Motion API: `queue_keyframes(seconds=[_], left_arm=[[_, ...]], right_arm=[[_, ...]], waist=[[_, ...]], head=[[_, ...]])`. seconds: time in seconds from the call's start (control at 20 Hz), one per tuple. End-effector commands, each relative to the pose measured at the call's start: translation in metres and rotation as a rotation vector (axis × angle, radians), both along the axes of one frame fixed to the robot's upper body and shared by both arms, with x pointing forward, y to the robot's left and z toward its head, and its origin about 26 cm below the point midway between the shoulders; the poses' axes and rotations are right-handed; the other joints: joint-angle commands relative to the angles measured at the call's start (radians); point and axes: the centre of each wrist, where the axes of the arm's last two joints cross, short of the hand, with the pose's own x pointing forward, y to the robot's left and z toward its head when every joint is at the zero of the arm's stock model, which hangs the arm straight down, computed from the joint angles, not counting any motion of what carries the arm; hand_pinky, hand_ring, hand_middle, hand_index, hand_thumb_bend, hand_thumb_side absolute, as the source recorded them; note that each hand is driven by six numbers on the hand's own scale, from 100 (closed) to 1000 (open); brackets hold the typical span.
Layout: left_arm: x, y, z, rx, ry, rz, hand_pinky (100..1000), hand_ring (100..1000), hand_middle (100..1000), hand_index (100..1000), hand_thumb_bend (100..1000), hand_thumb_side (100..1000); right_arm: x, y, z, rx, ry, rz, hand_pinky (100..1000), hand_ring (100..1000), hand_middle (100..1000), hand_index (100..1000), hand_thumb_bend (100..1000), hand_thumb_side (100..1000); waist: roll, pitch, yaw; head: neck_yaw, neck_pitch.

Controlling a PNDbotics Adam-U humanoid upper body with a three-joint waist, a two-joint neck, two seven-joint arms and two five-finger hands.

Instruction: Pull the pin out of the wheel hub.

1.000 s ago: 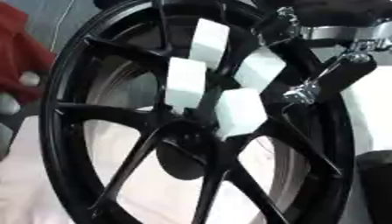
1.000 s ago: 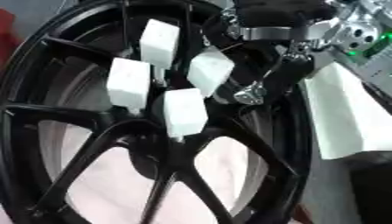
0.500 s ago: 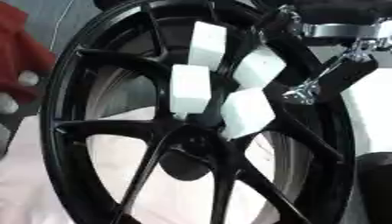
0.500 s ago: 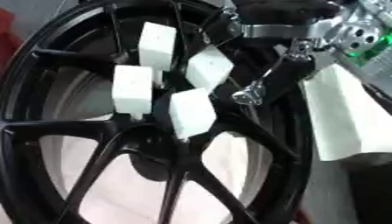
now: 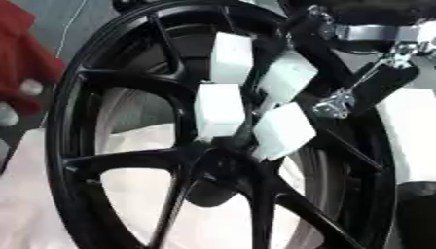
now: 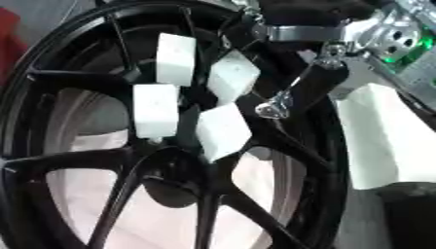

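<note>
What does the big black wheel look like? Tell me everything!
The wheel is glossy black, metal by its look, and lies flat, nearly filling both views. Thin spokes run from the round rim to a dark hub low in the middle. White cloth shows through the gaps. The right hand, with silver fingertips, reaches in from the upper right and sits against the spokes just above the hub. The pin cannot be made out.
</note>
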Motion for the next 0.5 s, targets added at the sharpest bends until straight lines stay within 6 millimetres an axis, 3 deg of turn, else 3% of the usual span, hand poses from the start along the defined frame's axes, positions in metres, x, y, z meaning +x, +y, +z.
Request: queue_keyframes(seconds=[0.05,0.5], left_arm=[[-0.003,0.003,0.008,0.026,-0.027,0.007,805,776,661,877,150,888],[-0.003,0.005,0.007,0.031,-0.022,0.015,805,777,663,877,151,882]], right_arm=[[-0.013,-0.008,0.021,0.016,-0.05,-0.008,754,581,239,282,100,100],[-0.029,-0.028,0.041,0.114,-0.142,-0.042,726,492,119,194,100,100]], waist=[[0.01,-0.034,-0.005],[0.01,-0.055,-0.024]], head=[[-0.007,-0.007],[0.001,0.014]])
